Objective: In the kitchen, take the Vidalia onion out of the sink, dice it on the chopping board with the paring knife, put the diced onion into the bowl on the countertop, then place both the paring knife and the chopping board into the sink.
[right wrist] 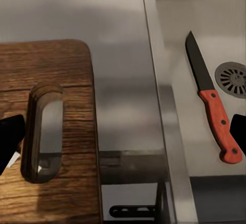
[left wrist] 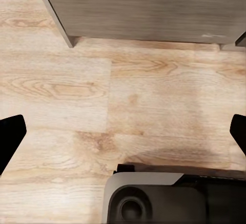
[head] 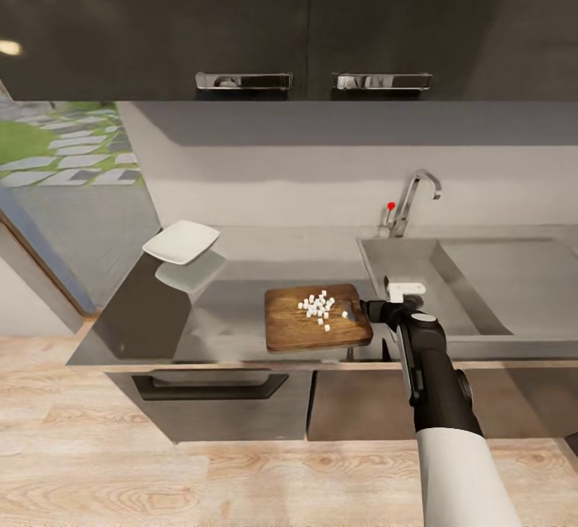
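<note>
The brown chopping board lies on the grey countertop near its front edge, with several white onion dice on it. My right gripper is open above the strip between the board's slotted end and the sink; its dark fingertips stand wide apart with nothing between them. The paring knife, dark blade and red handle, lies in the basin beside the round drain. The white bowl sits at the counter's far left. My left gripper hangs open over the floor.
The chrome tap with its red dot stands behind the sink, and a flat drainboard runs to the right. Dark wall cabinets hang above. Below the counter are cabinet fronts and a wooden floor.
</note>
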Available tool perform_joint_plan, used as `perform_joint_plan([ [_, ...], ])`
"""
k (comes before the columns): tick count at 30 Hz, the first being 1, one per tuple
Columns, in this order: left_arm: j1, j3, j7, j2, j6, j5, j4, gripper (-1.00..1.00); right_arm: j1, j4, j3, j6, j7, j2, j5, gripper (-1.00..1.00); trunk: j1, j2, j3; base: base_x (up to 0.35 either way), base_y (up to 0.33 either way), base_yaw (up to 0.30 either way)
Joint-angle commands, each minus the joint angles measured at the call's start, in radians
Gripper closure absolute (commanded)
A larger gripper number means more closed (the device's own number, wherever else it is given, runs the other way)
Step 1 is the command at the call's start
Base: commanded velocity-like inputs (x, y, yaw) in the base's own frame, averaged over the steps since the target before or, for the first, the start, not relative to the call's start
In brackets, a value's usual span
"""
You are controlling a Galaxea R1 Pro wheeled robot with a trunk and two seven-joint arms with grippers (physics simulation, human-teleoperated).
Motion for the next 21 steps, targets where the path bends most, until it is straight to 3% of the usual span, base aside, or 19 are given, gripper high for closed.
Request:
perform_joint_plan([
  [1, 0.000, -0.006, 0.005, 0.001, -0.002, 0.009, -0.001, -1.00, -0.001, -0.001, -0.003, 0.003, 0.009, 0.001, 0.011, -1.00, 0.001, -0.002, -0.003, 0.001, 0.002, 0.000],
  [21, 0.000, -0.007, 0.005, 0.001, -0.002, 0.009, -0.003, -1.00, -0.001, 0.001, -0.002, 0.003, 0.009, 0.002, 0.011, -1.00, 0.001, -0.002, -0.035, 0.046, -0.009, 0.000],
])
